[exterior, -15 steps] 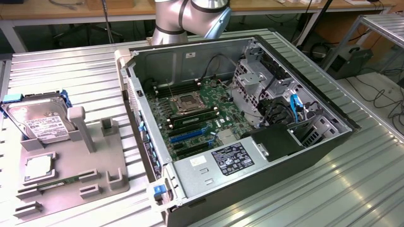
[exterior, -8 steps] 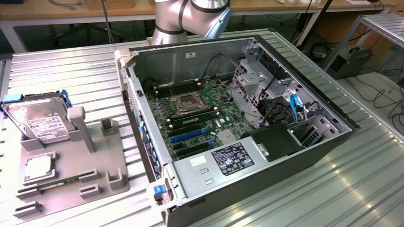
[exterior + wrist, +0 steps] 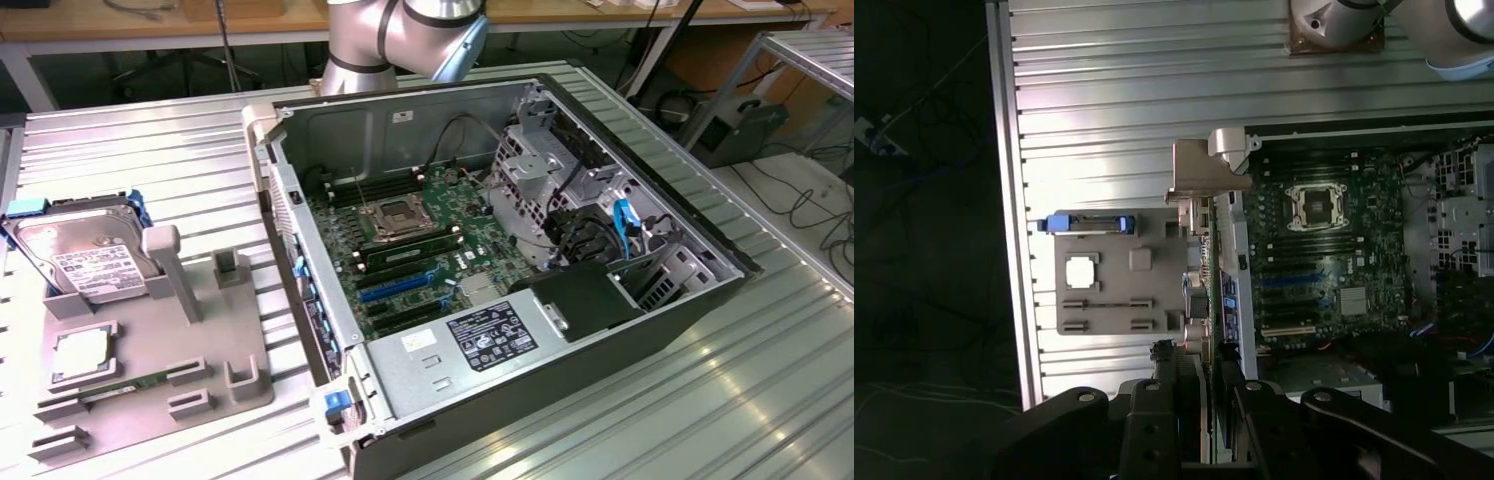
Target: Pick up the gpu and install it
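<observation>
Gripper (image 3: pixel 1200 365) clamped on edge-on gpu (image 3: pixel 1206 405), above open computer case (image 3: pixel 561 390), power supply label (image 3: pixel 487 335) unreadable

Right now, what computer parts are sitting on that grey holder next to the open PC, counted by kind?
hard drive: 1
processor chip: 1
memory stick: 1
Total on the grey holder: 3

Hard drive (image 3: pixel 83 262) on grey fixture (image 3: pixel 147 372)
</observation>
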Robot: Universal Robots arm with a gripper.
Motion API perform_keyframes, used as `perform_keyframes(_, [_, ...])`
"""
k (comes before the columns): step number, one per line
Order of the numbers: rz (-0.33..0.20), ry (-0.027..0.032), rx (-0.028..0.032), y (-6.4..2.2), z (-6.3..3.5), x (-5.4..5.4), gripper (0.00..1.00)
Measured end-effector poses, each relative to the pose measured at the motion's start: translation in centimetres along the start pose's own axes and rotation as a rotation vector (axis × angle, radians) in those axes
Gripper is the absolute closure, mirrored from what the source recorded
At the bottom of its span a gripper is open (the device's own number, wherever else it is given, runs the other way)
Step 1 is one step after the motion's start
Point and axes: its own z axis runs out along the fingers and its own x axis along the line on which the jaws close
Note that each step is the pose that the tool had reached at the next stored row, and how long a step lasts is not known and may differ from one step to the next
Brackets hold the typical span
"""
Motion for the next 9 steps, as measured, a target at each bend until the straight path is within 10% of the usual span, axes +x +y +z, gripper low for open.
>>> perform_keyframes(9, [0.0, 0.0, 0.0, 0.08, -0.87, -0.03, 0.73])
